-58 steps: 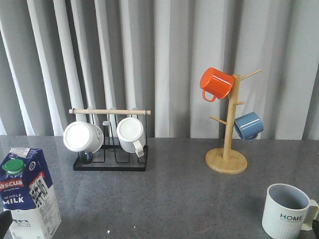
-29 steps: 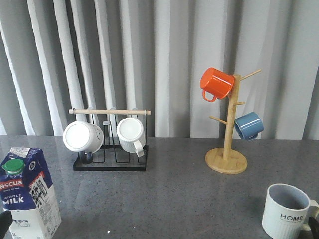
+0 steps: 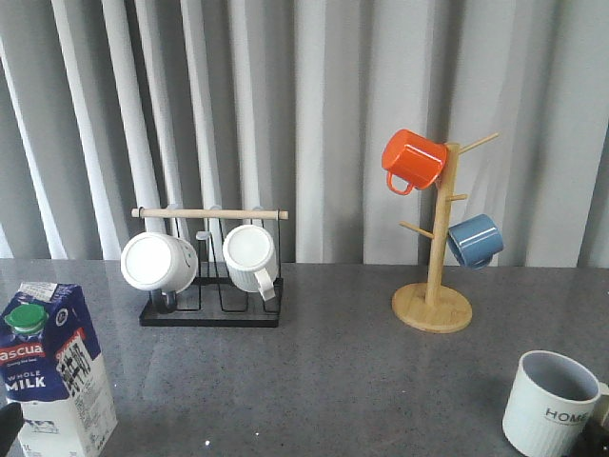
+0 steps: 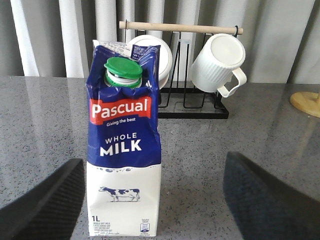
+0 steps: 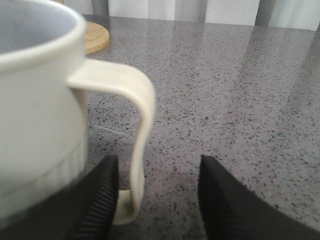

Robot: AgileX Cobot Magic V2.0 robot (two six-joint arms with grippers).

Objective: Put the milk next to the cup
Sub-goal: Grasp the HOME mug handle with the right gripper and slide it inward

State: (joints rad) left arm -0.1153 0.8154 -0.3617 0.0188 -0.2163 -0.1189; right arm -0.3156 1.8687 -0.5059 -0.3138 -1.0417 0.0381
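The right wrist view shows the right gripper, spread around the cup's handle; the left gripper is spread before the milk.

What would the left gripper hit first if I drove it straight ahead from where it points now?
Most likely the milk: it stands upright ahead, left of centre between the open fingers of the left gripper. Nothing lies between them. The black mug rack is well behind it, though depth is hard to judge.

One milk carton, five mugs: two white, one orange, one blue, one ribbed grey-white
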